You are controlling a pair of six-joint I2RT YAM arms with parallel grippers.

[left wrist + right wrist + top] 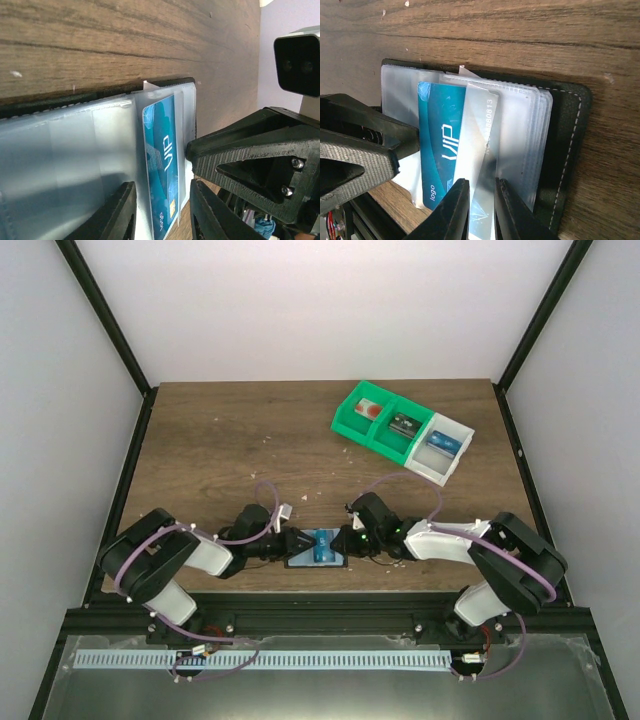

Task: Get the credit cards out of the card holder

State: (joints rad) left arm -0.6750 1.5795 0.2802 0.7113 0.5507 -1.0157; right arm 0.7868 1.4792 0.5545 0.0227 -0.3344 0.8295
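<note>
The card holder (318, 549) lies open near the table's front edge, between both grippers. Its black cover (570, 130) and clear sleeves (65, 150) show in the wrist views. A blue VIP card (161, 145) sticks partway out of a sleeve. My left gripper (162, 186) straddles that card's end, jaws apart, a gap on each side. A silver numbered card (480, 125) stands tilted over the blue card (437, 145). My right gripper (481, 182) is partly open around the silver card's lower end.
A green-and-white compartment bin (402, 430) at the back right holds a card in each of three sections. Small crumbs dot the wooden table (220, 450). The two grippers stand close together, nearly touching over the holder.
</note>
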